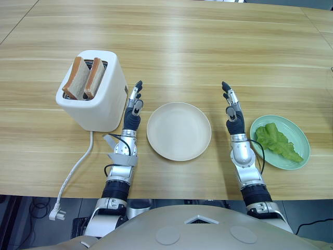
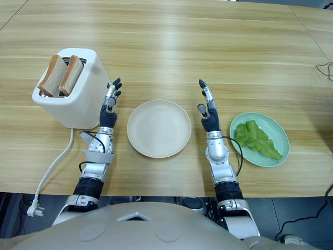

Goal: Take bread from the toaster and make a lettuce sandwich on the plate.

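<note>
Flanking the plate [image 1: 179,151], left hand [image 1: 133,107] and right hand [image 1: 232,112] — fingers [image 1: 138,87] straight, holding nothing. Bread [image 1: 84,78] stands in the toaster [image 1: 101,112] beside the left hand; a skewed pull could tip the toaster — or tear a slice.

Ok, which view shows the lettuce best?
The right eye view: the lettuce lies whole on its green plate, well inside the frame. The left eye view shows the same leaf whole too, but closer to the picture's right edge.
</note>
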{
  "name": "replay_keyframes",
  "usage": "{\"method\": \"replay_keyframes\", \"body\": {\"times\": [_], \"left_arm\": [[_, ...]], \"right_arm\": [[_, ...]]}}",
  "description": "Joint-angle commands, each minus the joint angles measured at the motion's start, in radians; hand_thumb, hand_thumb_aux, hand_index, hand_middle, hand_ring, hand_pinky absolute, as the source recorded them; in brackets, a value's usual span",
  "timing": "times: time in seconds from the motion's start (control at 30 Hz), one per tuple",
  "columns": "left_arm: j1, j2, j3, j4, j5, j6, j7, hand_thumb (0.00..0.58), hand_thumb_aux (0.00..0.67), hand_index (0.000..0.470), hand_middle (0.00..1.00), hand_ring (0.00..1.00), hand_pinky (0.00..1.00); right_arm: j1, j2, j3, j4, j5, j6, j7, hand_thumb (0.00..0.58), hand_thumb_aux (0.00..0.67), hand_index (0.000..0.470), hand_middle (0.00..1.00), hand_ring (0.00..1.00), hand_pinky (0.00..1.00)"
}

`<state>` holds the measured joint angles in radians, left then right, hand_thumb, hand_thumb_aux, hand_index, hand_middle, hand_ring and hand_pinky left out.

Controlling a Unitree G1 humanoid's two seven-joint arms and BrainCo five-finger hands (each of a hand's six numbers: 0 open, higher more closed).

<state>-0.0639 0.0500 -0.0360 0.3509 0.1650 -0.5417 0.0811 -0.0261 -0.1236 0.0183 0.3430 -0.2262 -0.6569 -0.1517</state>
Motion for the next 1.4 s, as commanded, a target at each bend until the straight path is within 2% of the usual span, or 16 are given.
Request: {"method": "replay_keyframes", "body": {"times": [0.03, 0.3, 0.4, 0.53, 0.63, 0.77, 0.93, 1.17, 1.4], "left_arm": [[-0.001, -0.002, -0.006, 0.021, -0.013, -0.016, -0.011, 0.0, 0.0, 0.0, 0.0, 0.0, 0.0], [-0.001, -0.002, -0.012, 0.015, -0.003, -0.037, -0.007, 0.0, 0.0, 0.0, 0.0, 0.0, 0.0], [0.015, 0.033, 0.004, -0.069, 0.102, -0.106, 0.059, 0.0, 0.0, 0.0, 0.0, 0.0, 0.0], [0.082, 0.125, 0.171, -0.456, 0.331, -0.133, 0.168, 0.0, 0.0, 0.0, 0.0, 0.0, 0.0], [0.121, 0.238, 0.342, -0.566, 0.44, -0.037, 0.206, 0.0, 0.0, 0.0, 0.0, 0.0, 0.0], [0.126, 0.424, 0.486, -0.428, 0.543, 0.067, 0.286, 0.0, 0.0, 0.0, 0.0, 0.0, 0.0], [0.052, 0.604, 0.452, -0.092, 0.597, 0.155, 0.36, 0.0, 0.0, 0.0, 0.0, 0.0, 0.0], [-0.064, 0.68, 0.285, 0.191, 0.596, 0.184, 0.401, 0.0, 0.0, 0.0, 0.0, 0.0, 0.0], [-0.104, 0.695, 0.173, 0.252, 0.562, 0.187, 0.393, 0.0, 0.0, 0.0, 0.0, 0.0, 0.0]], "right_arm": [[-0.008, 0.001, -0.029, 0.008, 0.018, 0.011, -0.022, 0.0, 0.0, 0.0, 0.0, 0.0, 0.0], [-0.014, -0.005, -0.026, 0.018, -0.056, 0.032, -0.066, 0.0, 0.0, 0.0, 0.0, 0.0, 0.0], [-0.012, -0.007, -0.026, 0.014, -0.108, 0.043, -0.112, 0.0, 0.0, 0.0, 0.0, 0.0, 0.0], [0.016, -0.026, -0.007, -0.032, -0.223, 0.027, -0.18, 0.0, 0.0, 0.0, 0.0, 0.0, 0.0], [0.027, -0.028, 0.003, -0.043, -0.244, 0.029, -0.197, 0.0, 0.0, 0.0, 0.0, 0.0, 0.0], [0.027, -0.03, 0.016, -0.051, -0.262, 0.036, -0.213, 0.0, 0.0, 0.0, 0.0, 0.0, 0.0], [0.02, -0.034, 0.025, -0.047, -0.276, 0.039, -0.227, 0.0, 0.0, 0.0, 0.0, 0.0, 0.0], [-0.005, -0.037, 0.035, -0.028, -0.278, 0.041, -0.233, 0.0, 0.0, 0.0, 0.0, 0.0, 0.0], [-0.008, -0.038, 0.042, -0.025, -0.262, 0.045, -0.224, 0.0, 0.0, 0.0, 0.0, 0.0, 0.0]]}}
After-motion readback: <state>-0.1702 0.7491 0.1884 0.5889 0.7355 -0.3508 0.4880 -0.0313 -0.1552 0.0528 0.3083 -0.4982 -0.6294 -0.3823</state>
